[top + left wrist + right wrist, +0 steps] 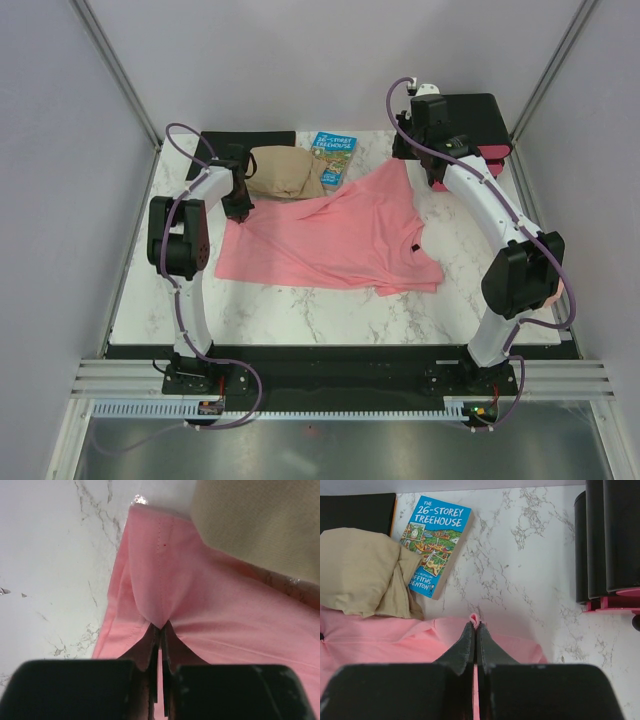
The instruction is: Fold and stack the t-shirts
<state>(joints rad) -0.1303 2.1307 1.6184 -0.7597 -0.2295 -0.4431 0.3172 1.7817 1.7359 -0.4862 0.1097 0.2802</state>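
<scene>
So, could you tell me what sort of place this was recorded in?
Probably a robotics lab test cell: a marble-patterned table enclosed by plain walls and aluminium frame posts, two robot arms bolted at its near edge, and staged props such as a salmon-pink t-shirt and a paperback book.

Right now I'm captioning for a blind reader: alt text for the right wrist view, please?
The right gripper is shut on a pinch of the salmon-pink t-shirt on the marble table. Beyond lie a tan cloth bundle and a blue book.
</scene>
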